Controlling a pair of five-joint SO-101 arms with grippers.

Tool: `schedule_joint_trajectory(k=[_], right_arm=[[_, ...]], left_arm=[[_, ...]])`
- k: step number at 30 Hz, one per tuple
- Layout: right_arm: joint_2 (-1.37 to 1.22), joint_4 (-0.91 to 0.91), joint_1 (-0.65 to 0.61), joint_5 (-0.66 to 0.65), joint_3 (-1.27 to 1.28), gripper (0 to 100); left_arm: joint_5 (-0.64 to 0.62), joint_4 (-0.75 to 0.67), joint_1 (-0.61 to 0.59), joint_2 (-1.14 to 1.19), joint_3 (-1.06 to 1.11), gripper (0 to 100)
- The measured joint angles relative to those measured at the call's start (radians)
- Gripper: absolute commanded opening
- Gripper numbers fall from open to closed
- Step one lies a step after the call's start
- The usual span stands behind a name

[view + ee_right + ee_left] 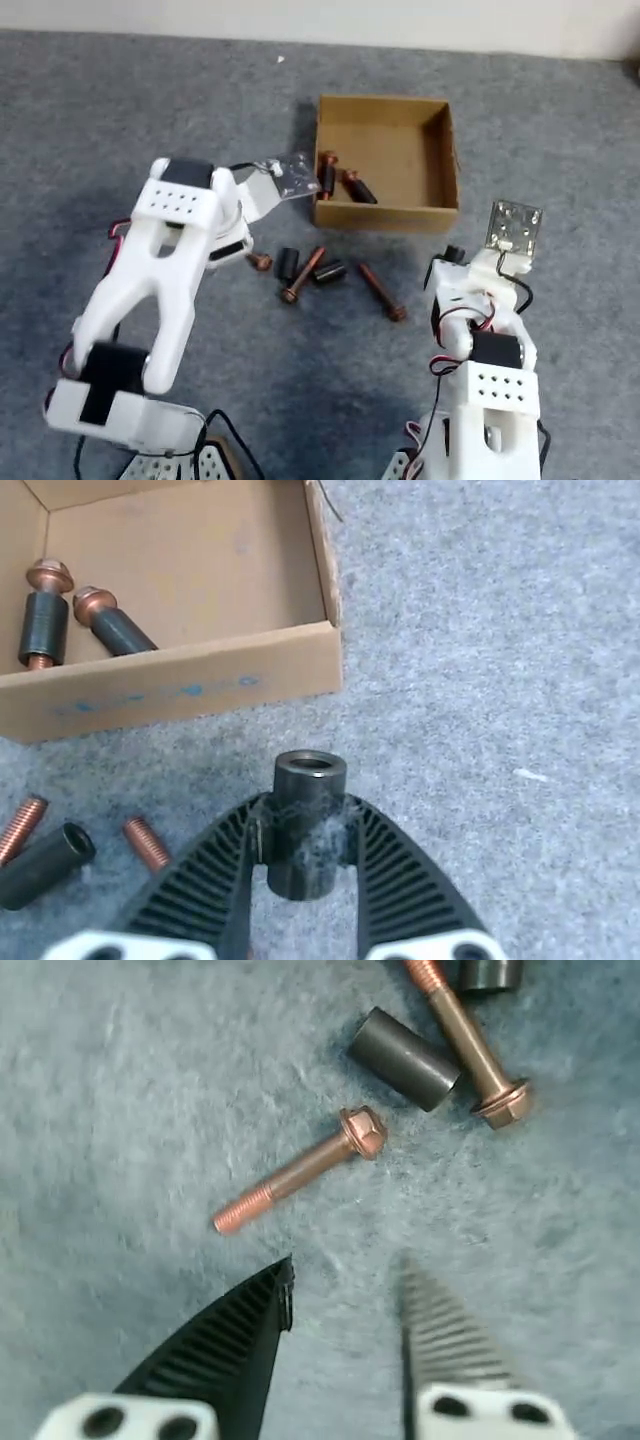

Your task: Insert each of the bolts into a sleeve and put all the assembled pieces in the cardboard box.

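Grey carpeted surface [560, 150], cardboard box [385, 215] beside loose hardware.
One bolt [260, 262] is half hidden beneath the left arm. Two assembled pieces [110, 625] lie in the box; three bolts and two sleeves [288, 264] lie loose outside. The left claw [346, 1265] is spread above a bolt; the right claw [306, 802] pinches a third sleeve [310, 770] upright.

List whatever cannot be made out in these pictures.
High view: the left arm covers the shank of the leftmost bolt, leaving its head.
Left wrist view: the top edge cuts off most of the far sleeve.
Right wrist view: the right gripper hides the head of the nearby bolt.
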State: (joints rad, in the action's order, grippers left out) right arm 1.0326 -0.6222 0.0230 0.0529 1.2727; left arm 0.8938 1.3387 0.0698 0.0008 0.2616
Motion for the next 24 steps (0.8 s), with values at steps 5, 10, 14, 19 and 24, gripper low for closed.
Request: schedule_joint_trajectory(k=[5, 10, 14, 19, 24], right_arm=[[0.0, 0.0, 0.0, 0.0, 0.0, 0.8], [0.0, 0.0, 0.0, 0.0, 0.0, 0.8], [0.0, 0.0, 0.0, 0.0, 0.0, 0.8], [0.0, 0.0, 0.0, 0.0, 0.0, 0.9], [0.0, 0.0, 0.0, 0.0, 0.0, 0.9]], left_arm=[[0.193, 0.003, -0.002, 0.075, -0.048, 22], [0.327, 0.012, -0.002, 0.124, -0.051, 22], [0.368, -0.008, -0.002, 0.175, -0.051, 22], [0.373, -0.104, -0.002, 0.226, -0.051, 22], [0.373, -0.163, 0.009, 0.244, -0.052, 22]])
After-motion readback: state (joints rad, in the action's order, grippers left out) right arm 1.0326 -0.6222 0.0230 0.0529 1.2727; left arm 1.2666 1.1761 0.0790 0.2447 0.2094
